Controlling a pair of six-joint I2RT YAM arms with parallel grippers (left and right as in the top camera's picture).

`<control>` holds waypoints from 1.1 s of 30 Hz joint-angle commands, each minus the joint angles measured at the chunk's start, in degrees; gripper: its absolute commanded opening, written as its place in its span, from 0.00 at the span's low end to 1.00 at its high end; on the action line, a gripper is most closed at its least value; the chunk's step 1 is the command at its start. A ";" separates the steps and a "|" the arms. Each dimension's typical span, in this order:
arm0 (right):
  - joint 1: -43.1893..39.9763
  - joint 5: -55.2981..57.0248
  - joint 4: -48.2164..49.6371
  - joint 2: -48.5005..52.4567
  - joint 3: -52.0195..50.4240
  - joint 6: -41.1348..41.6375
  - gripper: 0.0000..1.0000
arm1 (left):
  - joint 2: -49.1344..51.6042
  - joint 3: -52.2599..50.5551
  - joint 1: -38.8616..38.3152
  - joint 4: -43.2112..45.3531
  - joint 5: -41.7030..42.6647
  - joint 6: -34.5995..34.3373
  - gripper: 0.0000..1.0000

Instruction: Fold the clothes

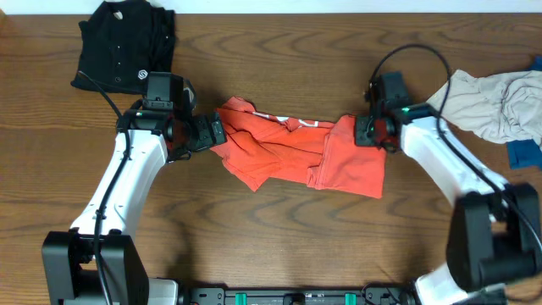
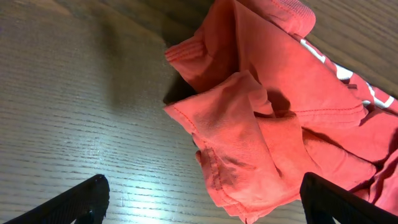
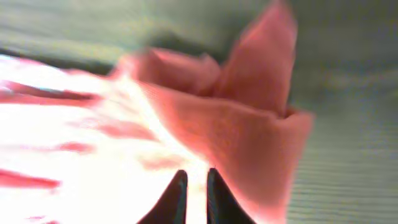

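Observation:
The red-orange T-shirt (image 1: 288,152) lies bunched in the middle of the table, with white lettering showing near its top edge. My left gripper (image 1: 218,131) is at the shirt's left end, open wide. In the left wrist view, my left gripper (image 2: 202,183) straddles a folded corner of the shirt (image 2: 267,93) without touching it. My right gripper (image 1: 360,131) is at the shirt's upper right corner. In the right wrist view its tips (image 3: 196,173) stand a narrow slit apart at a raised peak of the shirt (image 3: 249,124). Glare hides whether cloth is pinched there.
A black buttoned shirt (image 1: 127,42) lies folded at the back left. A pale grey garment (image 1: 495,102) is heaped at the right edge, with a blue piece (image 1: 523,154) below it. Bare wood table (image 1: 279,246) runs along the front.

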 commanded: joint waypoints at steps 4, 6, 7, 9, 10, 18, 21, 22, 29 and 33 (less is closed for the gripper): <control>-1.36 -1.90 -1.77 -7.45 2.54 -0.90 0.13 | 0.48 -0.44 -0.13 -0.22 0.50 0.48 0.98; -2.29 -5.31 -1.60 -7.10 2.10 -0.79 0.12 | 0.48 -0.44 -0.13 -0.17 0.52 0.48 0.98; -2.91 -7.45 -1.51 -6.75 1.77 -0.79 0.11 | 0.48 -0.44 -0.13 -0.15 0.50 0.48 0.98; -4.55 -13.73 -1.49 -5.66 0.98 -0.79 0.08 | 0.48 -0.44 -0.13 -0.20 0.50 0.48 0.98; -5.35 -17.11 -1.31 -5.09 0.61 -0.83 0.08 | 0.48 -0.44 -0.13 -0.22 0.52 0.48 0.98; -11.61 -46.64 3.89 -0.61 -3.06 -6.43 0.10 | 0.48 -0.44 -0.13 -0.39 0.50 0.48 0.98; -13.00 -46.86 3.98 1.53 -4.28 -7.48 0.11 | 0.48 -0.44 -0.13 -0.39 0.52 0.48 0.98; -13.35 -46.86 4.31 2.21 -4.76 -7.48 0.11 | 0.48 -0.44 -0.13 -0.39 0.50 0.48 0.98; -14.84 -46.84 9.01 9.20 -7.69 -7.91 0.14 | 0.48 -0.44 -0.13 -0.39 0.50 0.48 0.98; -15.85 -49.07 13.14 15.02 -7.72 -7.98 0.13 | 0.48 -0.44 -0.13 -0.44 0.50 0.48 0.98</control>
